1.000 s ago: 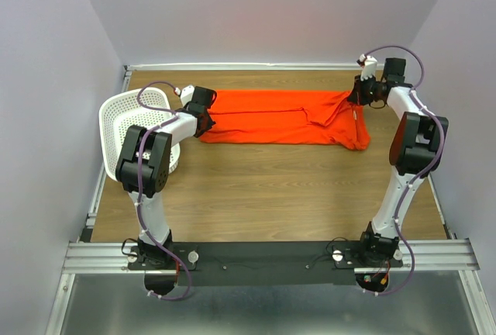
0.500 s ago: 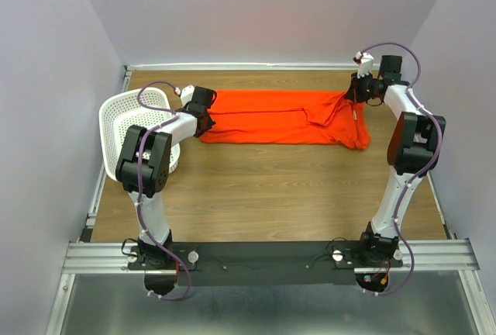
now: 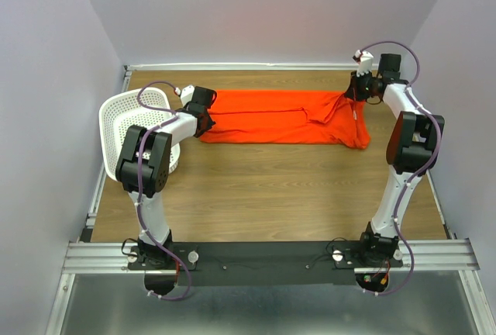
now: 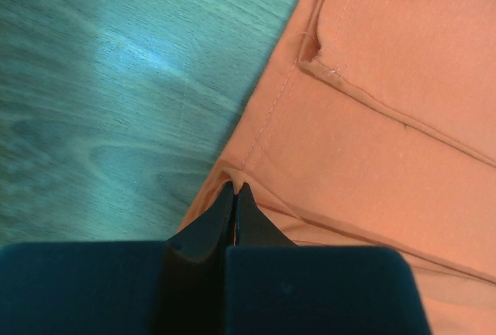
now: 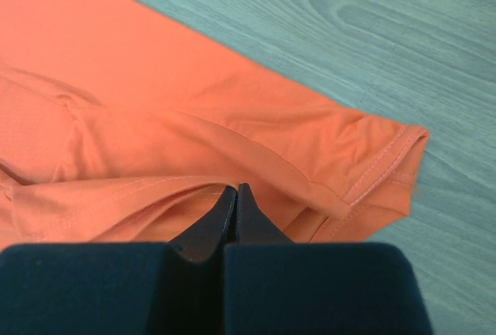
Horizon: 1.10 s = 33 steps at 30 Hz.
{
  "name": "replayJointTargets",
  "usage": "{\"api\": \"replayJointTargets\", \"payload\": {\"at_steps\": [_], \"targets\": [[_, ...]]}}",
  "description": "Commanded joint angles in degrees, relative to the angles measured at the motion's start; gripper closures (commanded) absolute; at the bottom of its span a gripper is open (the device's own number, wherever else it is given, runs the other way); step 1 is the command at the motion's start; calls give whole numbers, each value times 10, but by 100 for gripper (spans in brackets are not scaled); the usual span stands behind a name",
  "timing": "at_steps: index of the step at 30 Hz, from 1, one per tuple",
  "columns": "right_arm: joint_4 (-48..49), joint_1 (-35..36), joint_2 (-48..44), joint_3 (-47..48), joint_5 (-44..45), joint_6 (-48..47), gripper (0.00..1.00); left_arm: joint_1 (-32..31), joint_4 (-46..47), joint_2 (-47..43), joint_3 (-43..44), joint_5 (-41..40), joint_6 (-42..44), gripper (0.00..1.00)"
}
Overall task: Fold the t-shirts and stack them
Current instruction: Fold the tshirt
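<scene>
Thing: a bright orange-red short-sleeved cloth t-shirt (image 3: 283, 118), already doubled over into a long band.
Where it lies: flat on the brown wood-grain table (image 3: 271, 195), on the far half, stretched between my two wrists; the white perforated plastic basket (image 3: 124, 114) stands near its left end.
My left gripper (image 4: 235, 189): fingers pressed together with no gap. The cloth puckers right at the tips, so I judge that I have the left corner's edge nipped.
My right gripper (image 5: 235, 189): fingers likewise closed tight, tips buried in a fold beside a hemmed sleeve cuff.
Handling: light, limp and creasing easily. It will sag and trail wherever it is unsupported, and a thin pinch could slip off.
Where to hold: stitched hems and corners at both ends, taking all layers together so the band lifts evenly.
Long axis: left to right across the table.
Pointing: the sleeve bunched at my right end suggests the shoulders lie that way. I cannot see the neck.
</scene>
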Motion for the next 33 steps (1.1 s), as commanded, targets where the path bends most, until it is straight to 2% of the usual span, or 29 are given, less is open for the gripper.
{"api": "replayJointTargets", "payload": {"at_steps": [1, 33], "targets": [[5, 6, 19, 25, 14, 11, 98, 3, -7, 6, 14, -18, 5, 100], [6, 23, 53, 65, 44, 26, 97, 3, -5, 11, 14, -16, 5, 100]]}}
